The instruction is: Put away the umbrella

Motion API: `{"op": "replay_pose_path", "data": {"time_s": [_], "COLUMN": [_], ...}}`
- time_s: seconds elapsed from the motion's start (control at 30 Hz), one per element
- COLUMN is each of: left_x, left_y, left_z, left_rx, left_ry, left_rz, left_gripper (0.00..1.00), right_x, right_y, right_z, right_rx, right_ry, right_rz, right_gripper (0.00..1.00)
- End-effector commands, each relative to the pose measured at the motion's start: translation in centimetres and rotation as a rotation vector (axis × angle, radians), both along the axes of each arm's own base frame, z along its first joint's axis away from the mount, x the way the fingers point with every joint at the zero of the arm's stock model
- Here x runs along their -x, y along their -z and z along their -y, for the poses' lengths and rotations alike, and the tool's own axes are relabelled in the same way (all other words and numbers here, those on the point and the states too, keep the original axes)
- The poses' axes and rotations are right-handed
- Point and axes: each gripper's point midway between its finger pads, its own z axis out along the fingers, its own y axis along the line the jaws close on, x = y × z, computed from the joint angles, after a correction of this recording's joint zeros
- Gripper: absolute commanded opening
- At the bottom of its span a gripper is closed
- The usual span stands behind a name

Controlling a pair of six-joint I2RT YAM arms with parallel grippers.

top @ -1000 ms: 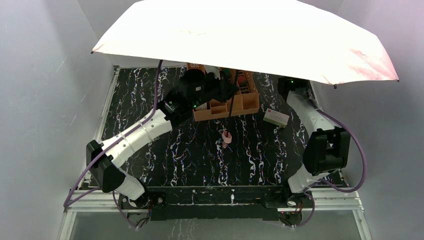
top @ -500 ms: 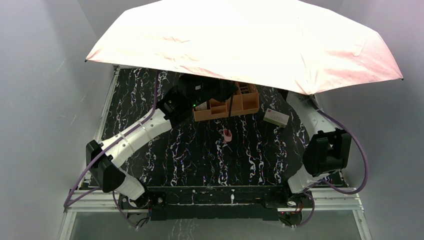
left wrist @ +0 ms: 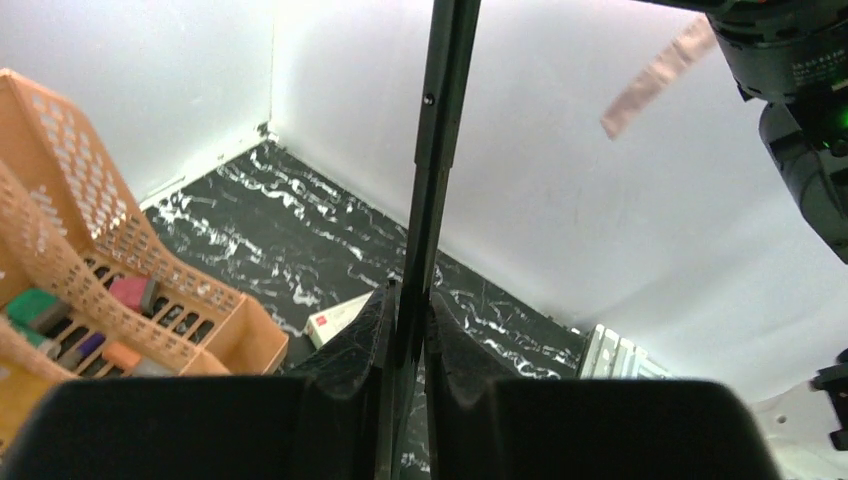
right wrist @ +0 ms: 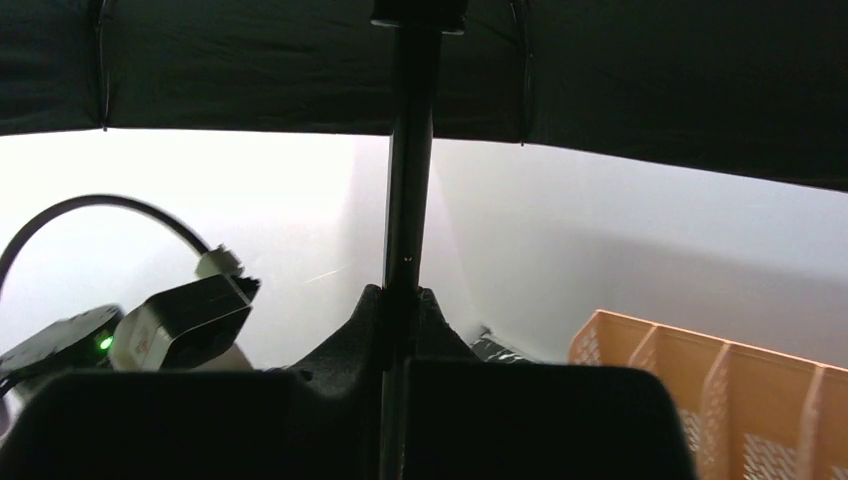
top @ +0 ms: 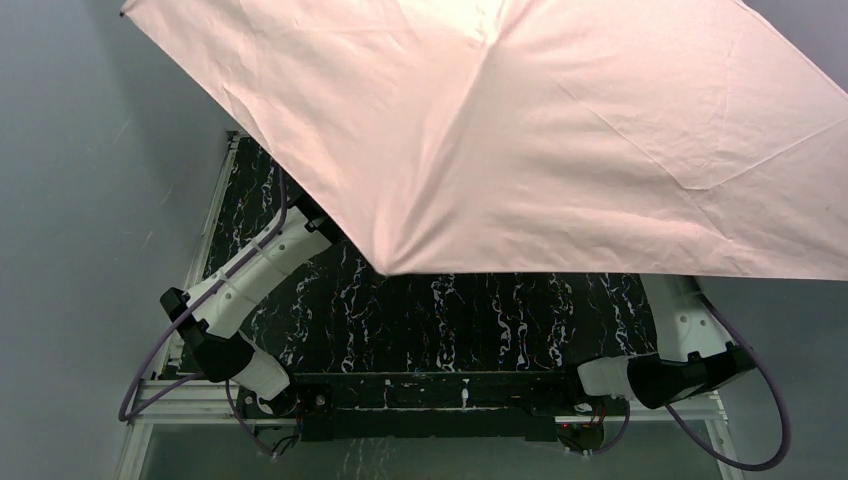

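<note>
From above, the open umbrella (top: 560, 130) fills your upper frame, hiding both grippers and most of the black marbled table (top: 470, 320). Left wrist: your left gripper (left wrist: 408, 320) clamps its shaft, with the orange organiser (left wrist: 90, 260) at left and white walls behind. Right wrist: your right gripper (right wrist: 400, 305) is clenched on the shaft too, under the black canopy.

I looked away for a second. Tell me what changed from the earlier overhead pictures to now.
The open umbrella tilted up toward the camera and now hides the far half of the table. The right arm rose; the left arm rose too. The umbrella is still open, with the left gripper and right gripper shut on its shaft.
</note>
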Motion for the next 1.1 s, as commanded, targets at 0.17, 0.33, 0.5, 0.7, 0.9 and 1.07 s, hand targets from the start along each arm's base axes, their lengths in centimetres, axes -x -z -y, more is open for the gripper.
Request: {"op": "replay_pose_path", "data": {"time_s": [0.17, 0.33, 0.5, 0.7, 0.9, 1.07], "left_x": [-0.4, -0.3, -0.2, 0.0, 0.4, 1.5], "left_y": [-0.7, 0.5, 2.0, 4.1, 5.6, 4.9], "left_z": [-0.4, -0.5, -0.9, -1.4, -2.1, -2.7], "left_rx": [0.011, 0.010, -0.009, -0.027, -0.034, -0.004], "left_ry": [-0.027, -0.033, -0.041, -0.055, -0.067, -0.045], "left_rz": [-0.024, -0.045, -0.067, -0.090, -0.109, -0.096], "left_gripper": [0.00, 0.11, 0.23, 0.29, 0.32, 0.38], "right_x": [-3.1, -3.4, -3.5, -3.8, -2.7, -1.8], "right_y": [-1.3, 0.2, 1.5, 3.2, 3.1, 2.8], "right_z": [4.9, 3.5, 1.3, -1.1, -2.6, -3.5], "right_rx": [0.026, 0.043, 0.072, 0.084, 0.036, 0.044], "right_ry": [0.461, 0.530, 0.579, 0.545, 0.432, 0.351], "right_rz": [-0.125, -0.197, -0.228, -0.253, -0.211, -0.185], "right_gripper": [0.00, 0.00, 0.00, 0.00, 0.00, 0.00]}}
